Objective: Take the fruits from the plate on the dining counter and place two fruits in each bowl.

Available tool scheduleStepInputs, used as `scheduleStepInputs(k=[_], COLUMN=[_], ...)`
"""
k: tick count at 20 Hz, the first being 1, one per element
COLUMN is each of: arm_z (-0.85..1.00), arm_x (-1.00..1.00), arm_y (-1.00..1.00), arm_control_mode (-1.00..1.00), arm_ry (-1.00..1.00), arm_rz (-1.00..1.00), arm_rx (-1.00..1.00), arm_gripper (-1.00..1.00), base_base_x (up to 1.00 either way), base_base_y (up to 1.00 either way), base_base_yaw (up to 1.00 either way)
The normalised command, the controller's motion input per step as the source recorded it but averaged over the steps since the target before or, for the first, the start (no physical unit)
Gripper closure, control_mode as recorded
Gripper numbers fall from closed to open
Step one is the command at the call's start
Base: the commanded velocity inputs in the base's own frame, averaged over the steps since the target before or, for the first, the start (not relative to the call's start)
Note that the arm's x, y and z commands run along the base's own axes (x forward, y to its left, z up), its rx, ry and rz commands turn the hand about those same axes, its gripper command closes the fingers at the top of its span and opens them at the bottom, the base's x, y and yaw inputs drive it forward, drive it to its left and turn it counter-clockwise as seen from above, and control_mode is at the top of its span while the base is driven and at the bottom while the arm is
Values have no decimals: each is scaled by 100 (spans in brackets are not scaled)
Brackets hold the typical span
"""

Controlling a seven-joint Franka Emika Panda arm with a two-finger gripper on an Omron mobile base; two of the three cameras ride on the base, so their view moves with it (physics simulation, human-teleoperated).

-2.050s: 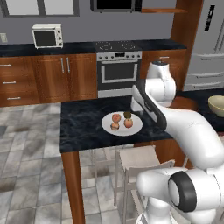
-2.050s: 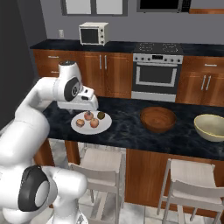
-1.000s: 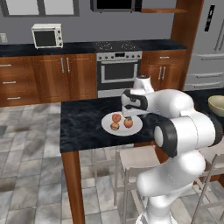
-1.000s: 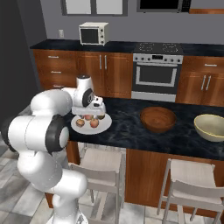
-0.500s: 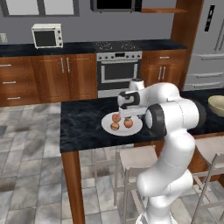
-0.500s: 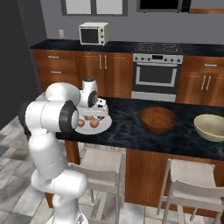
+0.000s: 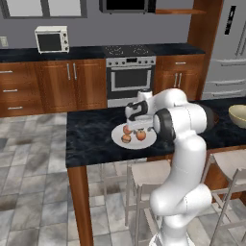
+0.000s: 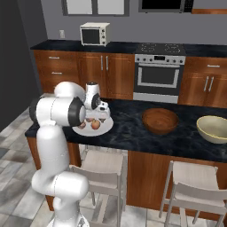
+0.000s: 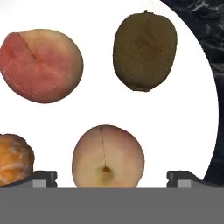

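Note:
A white plate [image 9: 175,118] on the black dining counter [image 7: 91,139] carries a reddish-pink fruit [image 9: 41,65], a dark brown one [image 9: 145,50], a paler pink one [image 9: 108,157] and an orange one [image 9: 15,158]. My gripper [image 9: 111,177] is open just above the plate [image 7: 117,138], its fingertips [image 9: 43,177] standing either side of the paler pink fruit without touching it. From the right base view, the gripper [image 8: 101,116] hangs over the plate [image 8: 104,130]. To its right along the counter [image 8: 133,133] sit the wooden bowl [image 8: 160,120] and the cream bowl [image 8: 214,128], both empty.
White stools [image 8: 103,170] stand under the counter's near side. Behind the counter is a floor gap, then wall cabinets with an oven [image 8: 159,77] and a microwave [image 8: 94,34]. A fridge [image 7: 229,53] stands at the far right.
The arm has folded in and carried the gripper down over the plate, closer to the fruits. The jaws have stayed open and the fruits have not moved.

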Motion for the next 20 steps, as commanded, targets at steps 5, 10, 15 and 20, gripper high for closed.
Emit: scheduleStepInputs(k=[5,10,15,20], arm_z=[-28,-30,-23,-3], arm_x=[9,0,0,0], arm_y=[3,0,0,0], arm_control_mode=[-100,-100,-100,-100], arm_ry=[0,0,0,0], arm_rz=[0,0,0,0], arm_rx=[0,0,0,0], arm_gripper=[-100,-100,-100,-100], base_base_x=[0,0,0,0], base_base_y=[0,0,0,0], base_base_yaw=[0,0,0,0])
